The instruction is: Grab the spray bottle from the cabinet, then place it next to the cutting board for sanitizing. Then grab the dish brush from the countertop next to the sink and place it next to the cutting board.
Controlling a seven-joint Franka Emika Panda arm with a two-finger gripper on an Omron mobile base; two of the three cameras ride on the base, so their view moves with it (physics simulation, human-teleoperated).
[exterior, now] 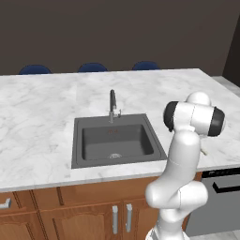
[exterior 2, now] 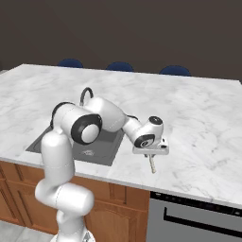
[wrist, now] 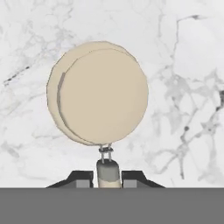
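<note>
Reaching low over the countertop (exterior 2: 198, 118), the arm folds at the elbow and extends toward 3 o'clock in the right base view, with the wrist turned so the hand points straight down at the marble. The gripper (exterior 2: 151, 155) sits just right of the sink (exterior 2: 101, 144), close to the counter's front edge. In the hand view, the two dark fingertips (wrist: 83, 177) are drawn in against the tan handle of the dish brush (wrist: 98, 94), pinching it on both sides at 6 o'clock of the frame.

The dish brush handle projects below the hand in the right base view (exterior 2: 152, 164), ending near the front lip of the slab. In the left base view a short tan tip (exterior: 204, 151) shows at 4 o'clock, beside the arm's upper link and near the counter edge.

Open marble extends from the gripper toward 12 and 3 o'clock in the right base view. The sink recess lies at 9 o'clock of the hand, and the counter's front edge at 6 o'clock.

The countertop is white marble with grey veining, flat and smooth. The brush head is a round, cream-coloured disc with a thin visible rim on its left side; a narrow neck joins it to the cylindrical handle. The sink (exterior: 117, 140) is a dark grey rectangular basin with a slim dark faucet (exterior: 112, 105) at its rear edge.
</note>
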